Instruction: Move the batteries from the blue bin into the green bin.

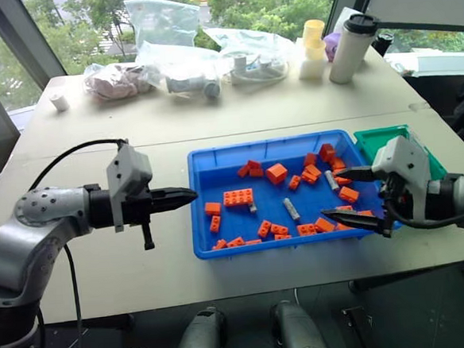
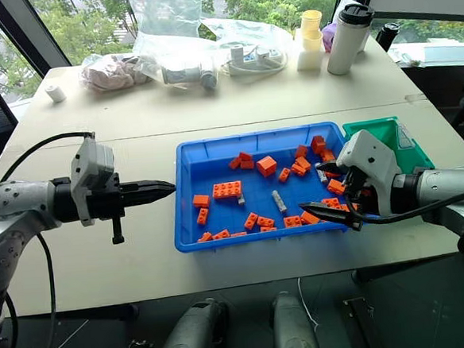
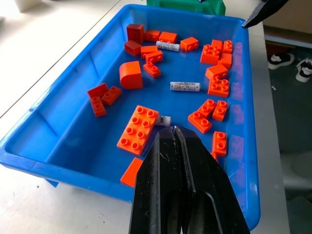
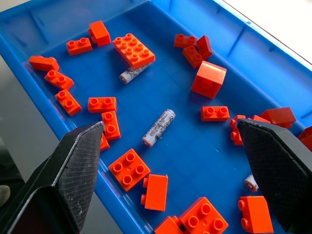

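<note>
The blue bin (image 1: 198,162) lies on the table right of centre, strewn with orange bricks (image 1: 238,197). Three batteries lie among them: one mid-tray (image 1: 292,210), one toward the right (image 1: 330,181), and one (image 1: 253,207) tucked against the big brick. The green bin (image 1: 377,138) stands against the tray's far right corner. My right gripper (image 1: 334,192) hangs open over the tray's right end, its jaws high above the bricks, to the right of the middle battery (image 4: 159,127). My left gripper (image 1: 190,195) is shut and empty, pointing at the tray from just outside its left wall.
Along the far edge of the table lie clear plastic bags (image 1: 178,65), a white tumbler with a black lid (image 1: 351,48), stacked yellow cups (image 1: 313,47) and a small white roll (image 1: 60,101). A black cable (image 1: 71,152) loops over my left arm.
</note>
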Motion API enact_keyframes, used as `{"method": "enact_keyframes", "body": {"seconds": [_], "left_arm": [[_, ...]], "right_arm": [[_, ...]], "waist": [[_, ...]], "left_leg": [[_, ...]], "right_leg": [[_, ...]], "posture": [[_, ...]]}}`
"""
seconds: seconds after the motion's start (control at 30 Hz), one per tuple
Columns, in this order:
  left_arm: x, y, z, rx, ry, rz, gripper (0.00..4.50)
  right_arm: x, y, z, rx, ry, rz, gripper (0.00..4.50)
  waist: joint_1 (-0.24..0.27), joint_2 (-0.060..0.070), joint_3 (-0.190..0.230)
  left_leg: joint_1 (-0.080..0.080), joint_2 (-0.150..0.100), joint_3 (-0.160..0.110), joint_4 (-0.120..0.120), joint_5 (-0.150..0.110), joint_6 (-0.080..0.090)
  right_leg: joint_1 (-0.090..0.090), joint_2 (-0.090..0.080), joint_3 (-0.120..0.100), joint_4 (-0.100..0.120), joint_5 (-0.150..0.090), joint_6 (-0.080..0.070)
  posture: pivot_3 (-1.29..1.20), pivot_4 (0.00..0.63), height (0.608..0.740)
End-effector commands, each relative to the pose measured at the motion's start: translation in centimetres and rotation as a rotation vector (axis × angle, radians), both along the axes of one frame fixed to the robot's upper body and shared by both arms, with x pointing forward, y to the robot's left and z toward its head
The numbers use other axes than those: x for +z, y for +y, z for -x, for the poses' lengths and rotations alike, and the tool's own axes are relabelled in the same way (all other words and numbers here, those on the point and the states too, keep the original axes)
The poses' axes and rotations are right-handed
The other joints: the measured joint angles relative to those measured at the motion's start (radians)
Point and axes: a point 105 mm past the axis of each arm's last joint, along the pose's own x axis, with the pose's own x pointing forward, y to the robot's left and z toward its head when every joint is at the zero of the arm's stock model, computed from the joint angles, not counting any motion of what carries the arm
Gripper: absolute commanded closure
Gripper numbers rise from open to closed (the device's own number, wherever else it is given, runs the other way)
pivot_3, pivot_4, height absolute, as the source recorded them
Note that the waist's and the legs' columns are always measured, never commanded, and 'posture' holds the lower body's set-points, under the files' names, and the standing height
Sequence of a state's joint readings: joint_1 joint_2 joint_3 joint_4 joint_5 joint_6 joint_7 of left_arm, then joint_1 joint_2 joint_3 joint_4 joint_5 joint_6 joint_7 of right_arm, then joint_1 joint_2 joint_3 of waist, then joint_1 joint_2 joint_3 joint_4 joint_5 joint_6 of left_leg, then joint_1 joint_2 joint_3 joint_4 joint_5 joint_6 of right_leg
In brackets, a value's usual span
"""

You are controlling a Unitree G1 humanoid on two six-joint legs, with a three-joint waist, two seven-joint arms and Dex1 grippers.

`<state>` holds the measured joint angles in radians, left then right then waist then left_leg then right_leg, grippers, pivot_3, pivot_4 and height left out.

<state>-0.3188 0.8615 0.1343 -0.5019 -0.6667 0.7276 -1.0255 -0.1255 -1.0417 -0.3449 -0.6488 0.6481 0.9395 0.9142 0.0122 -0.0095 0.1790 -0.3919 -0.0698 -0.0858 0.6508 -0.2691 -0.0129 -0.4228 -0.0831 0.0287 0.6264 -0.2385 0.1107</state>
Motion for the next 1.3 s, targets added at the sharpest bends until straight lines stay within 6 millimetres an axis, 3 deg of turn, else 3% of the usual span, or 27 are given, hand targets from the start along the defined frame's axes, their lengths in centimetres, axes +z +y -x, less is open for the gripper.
{"method": "enact_keyframes", "body": {"seconds": [0.03,0.8,1.3], "left_arm": [[0.5,-0.2,0.1,-0.034,-0.041,-0.018,4.5],[0.8,-0.9,-0.2,-0.048,-0.047,0.01,4.5],[0.7,-0.7,-0.7,-0.032,-0.065,-0.011,4.5]], "right_arm": [[0.5,0.2,-0.1,0.03,-0.034,0.017,0.02],[0.1,1.8,-2.0,0.115,-0.067,0.029,0.02],[-4.2,10.4,-9.3,0.325,-0.089,0.136,0.02]], "waist": [[-0.001,0.0,0.0],[-0.002,0.0,0.0],[-0.024,-0.001,0.001]], "left_leg": [[0.0,0.0,0.0,0.0,0.0,0.0],[0.0,0.0,0.0,0.0,0.0,0.0],[-0.001,0.0,0.0,0.0,0.0,-0.001]], "right_leg": [[0.0,0.0,0.0,0.0,0.0,0.0],[-0.001,0.0,0.0,0.0,0.001,0.001],[-0.003,0.0,0.0,0.002,0.002,0.003]], "posture": [[0.0,0.15,0.74],[0.0,0.15,0.74],[0.0,0.15,0.74]]}}
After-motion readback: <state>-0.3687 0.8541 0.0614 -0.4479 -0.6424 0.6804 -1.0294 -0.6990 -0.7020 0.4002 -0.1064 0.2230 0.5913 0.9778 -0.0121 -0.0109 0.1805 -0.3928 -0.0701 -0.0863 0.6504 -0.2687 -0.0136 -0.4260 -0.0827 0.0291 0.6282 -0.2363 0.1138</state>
